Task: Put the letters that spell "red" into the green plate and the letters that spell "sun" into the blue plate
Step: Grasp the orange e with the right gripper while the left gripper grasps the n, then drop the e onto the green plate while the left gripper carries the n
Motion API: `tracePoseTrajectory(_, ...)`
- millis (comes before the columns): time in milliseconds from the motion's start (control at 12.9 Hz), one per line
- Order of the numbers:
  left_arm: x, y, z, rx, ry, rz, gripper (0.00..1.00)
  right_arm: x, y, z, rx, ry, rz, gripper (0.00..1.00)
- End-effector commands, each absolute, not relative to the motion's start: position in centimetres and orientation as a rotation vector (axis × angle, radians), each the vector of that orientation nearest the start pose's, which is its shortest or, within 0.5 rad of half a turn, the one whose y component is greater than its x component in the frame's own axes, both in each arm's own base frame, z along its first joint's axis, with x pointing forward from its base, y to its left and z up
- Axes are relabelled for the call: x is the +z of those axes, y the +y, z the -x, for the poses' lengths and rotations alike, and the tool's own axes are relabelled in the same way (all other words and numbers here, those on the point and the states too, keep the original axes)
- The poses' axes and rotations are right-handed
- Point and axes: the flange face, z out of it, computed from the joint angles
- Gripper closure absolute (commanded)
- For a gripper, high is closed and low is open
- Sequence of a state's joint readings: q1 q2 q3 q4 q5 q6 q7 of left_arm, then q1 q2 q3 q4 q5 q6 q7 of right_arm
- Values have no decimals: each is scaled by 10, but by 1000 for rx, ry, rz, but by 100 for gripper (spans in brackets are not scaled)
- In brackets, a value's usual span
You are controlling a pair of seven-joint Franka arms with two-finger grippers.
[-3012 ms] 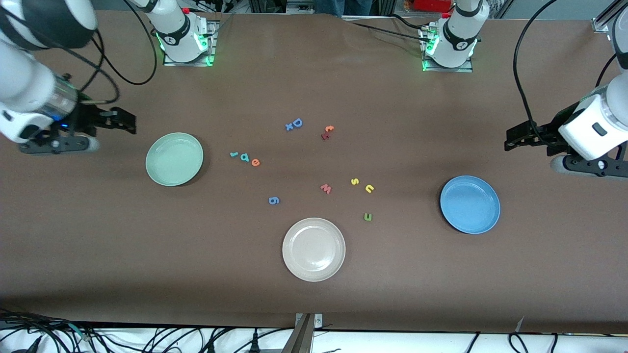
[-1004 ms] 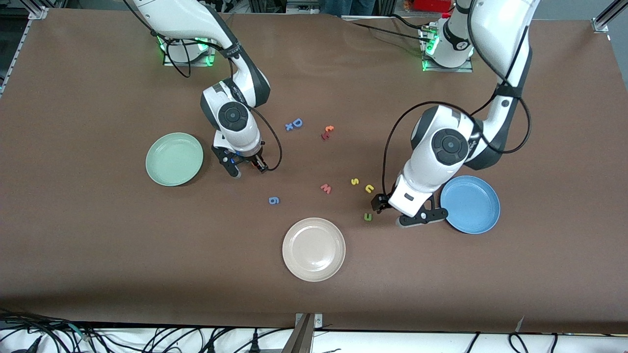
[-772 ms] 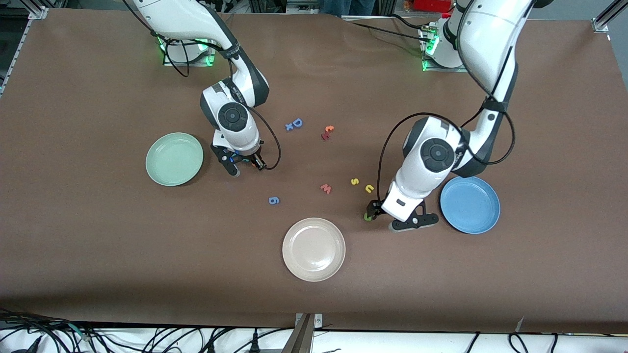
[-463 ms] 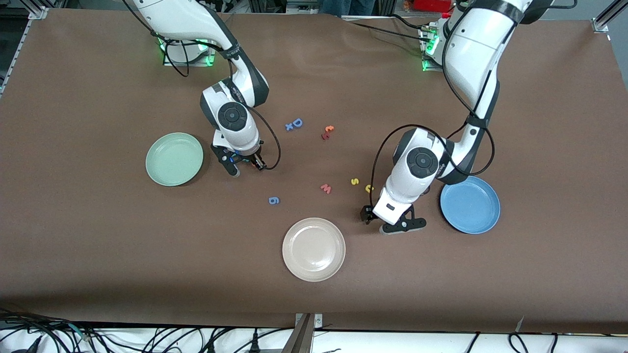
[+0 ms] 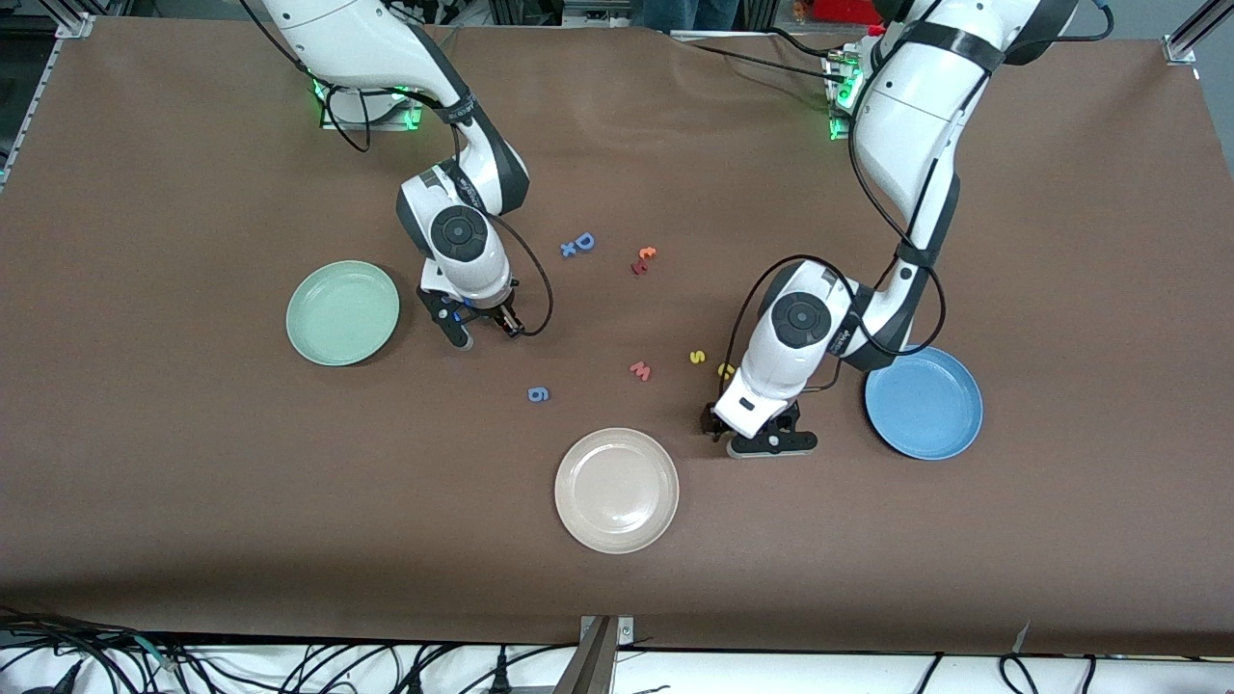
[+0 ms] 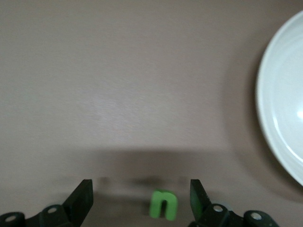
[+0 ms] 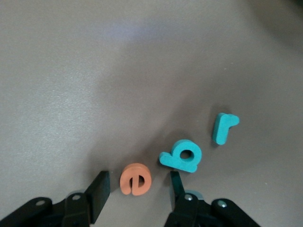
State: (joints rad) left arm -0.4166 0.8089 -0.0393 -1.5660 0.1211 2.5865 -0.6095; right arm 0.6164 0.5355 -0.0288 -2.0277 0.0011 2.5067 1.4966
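In the right wrist view, my right gripper (image 7: 137, 191) stands open low over the table, with the orange "e" (image 7: 135, 178) between its fingers and touching neither. The teal "d" (image 7: 181, 156) and teal "r" (image 7: 224, 126) lie just beside it. The hand (image 5: 485, 328) hides all three in the front view, close to the green plate (image 5: 342, 313). My left gripper (image 6: 140, 198) is open and straddles the bright green "n" (image 6: 164, 204), between the beige plate and the blue plate (image 5: 924, 402). The yellow "s" (image 5: 697, 357) and the yellow "u" (image 5: 723, 369), half hidden by the left arm, lie on the table.
A beige-white plate (image 5: 616, 490) sits nearest the front camera, and its rim (image 6: 284, 94) shows in the left wrist view. A red "w" (image 5: 641, 370), a blue "g" (image 5: 538, 393), a blue "D" (image 5: 584, 241) and an orange and dark red pair (image 5: 643, 258) lie mid-table.
My left arm has swung from beside the blue plate toward the beige plate and come down over the green "n". The right gripper's fingers have drawn closer around the "e".
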Motion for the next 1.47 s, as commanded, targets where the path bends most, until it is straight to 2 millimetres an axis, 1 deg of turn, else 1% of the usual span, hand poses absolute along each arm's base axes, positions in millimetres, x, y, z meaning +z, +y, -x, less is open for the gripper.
tracePoseTrajectory(0,190,-320,-649,-371,53,3151,10,168,330,-492,18,1420,2862,72)
tracePoseTrajectory(77,183,-320,-648,-358,107,3144,10,169,330,-492,16,1416,2861,76)
tracePoseTrajectory(154,170,-320,-645,-331,146,3136,15,170,330,-494,12,1415,2859,81)
tracePoseTrajectory(232,159,-319,-642,-308,175,3129,18,173,330,-497,5,1406,2858,83)
tracePoseTrajectory(386,157,-319,-642,-302,221,3127,26,184,333,-505,-8,1374,2860,83)
tracePoseTrajectory(463,158,-319,-643,-295,215,3131,26,191,334,-506,-9,1368,2863,83)
tracePoseTrajectory(541,158,-320,-642,-294,209,3134,26,203,334,-509,-12,1357,2866,83)
tracePoseTrajectory(618,158,-320,-643,-293,198,3139,26,213,327,-514,-14,1325,2892,83)
tracePoseTrajectory(695,160,-320,-643,-295,191,3145,26,225,316,-520,-15,1263,2931,83)
tracePoseTrajectory(772,163,-320,-644,-301,184,3148,25,233,301,-525,1,1181,2994,87)
tracePoseTrajectory(850,162,-320,-644,-299,184,3147,26,242,281,-531,31,1120,3049,87)
tracePoseTrajectory(927,161,-321,-643,-298,191,3144,28,248,263,-535,55,1073,3091,87)
tracePoseTrajectory(1004,161,-322,-643,-297,195,3145,35,253,250,-537,64,1020,3117,87)
tracePoseTrajectory(1081,160,-322,-643,-295,200,3144,39,257,235,-539,70,985,3134,87)
tracePoseTrajectory(1158,161,-322,-643,-297,200,3145,39,256,221,-539,89,935,3159,87)
tracePoseTrajectory(1236,162,-324,-642,-295,184,3155,38,260,204,-540,95,880,3176,87)
tracePoseTrajectory(1313,162,-332,-638,-286,175,3170,37,259,185,-538,114,832,3195,87)
tracePoseTrajectory(1390,161,-337,-635,-278,172,3178,37,258,161,-539,134,782,3215,87)
